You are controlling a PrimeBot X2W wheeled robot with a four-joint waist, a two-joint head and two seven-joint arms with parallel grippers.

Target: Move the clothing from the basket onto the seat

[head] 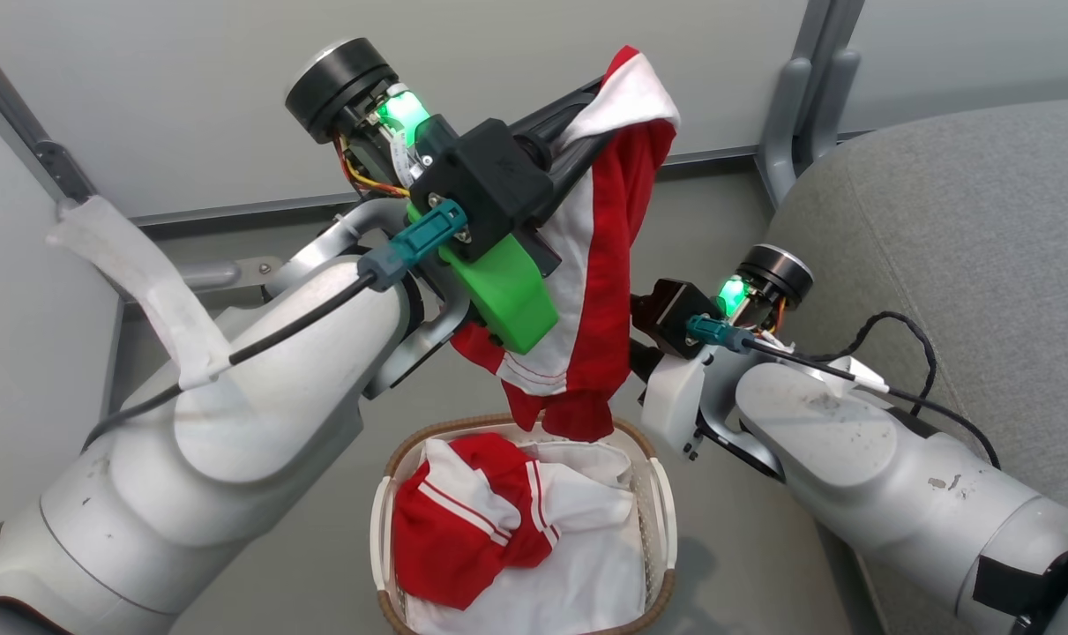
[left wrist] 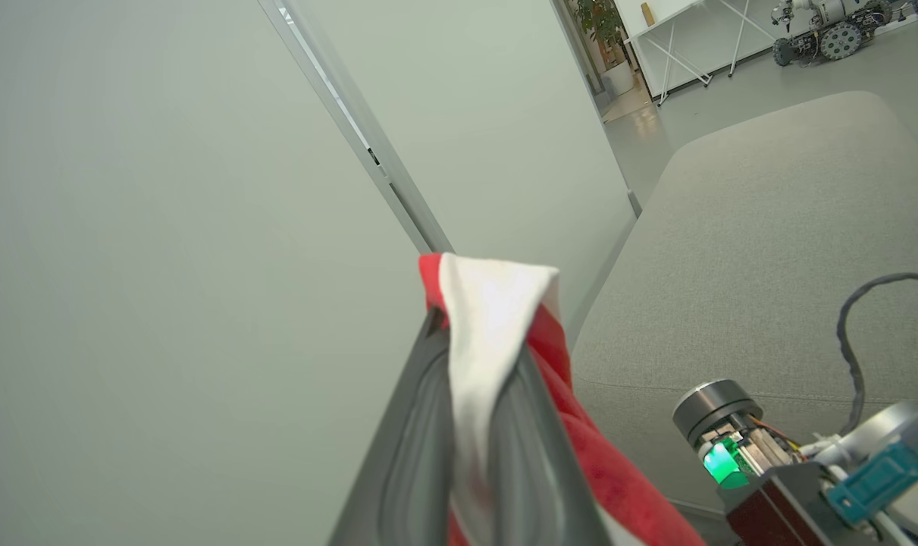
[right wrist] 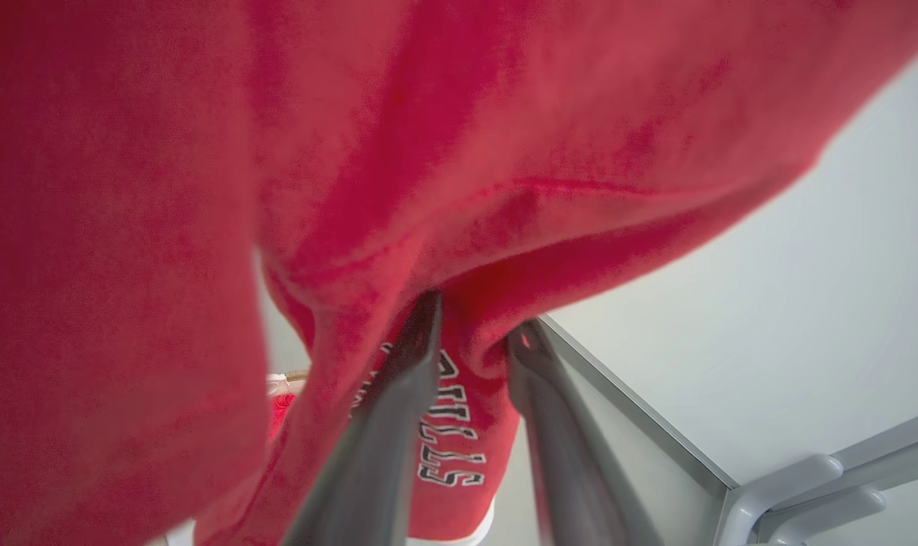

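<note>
1. while my left gripper pinches the hanging garment above the basket, the other garment lies inside.
2. my right gripper flanks its red cloth; i cannot tell whether it grips.

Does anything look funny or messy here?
One soft red-and-white sports garment dangles mid-air from the shut left gripper, its lower end hanging to the brown rim of the small white perforated basket. The right gripper straddles a fold. Nothing looks spilled or damaged.
</note>
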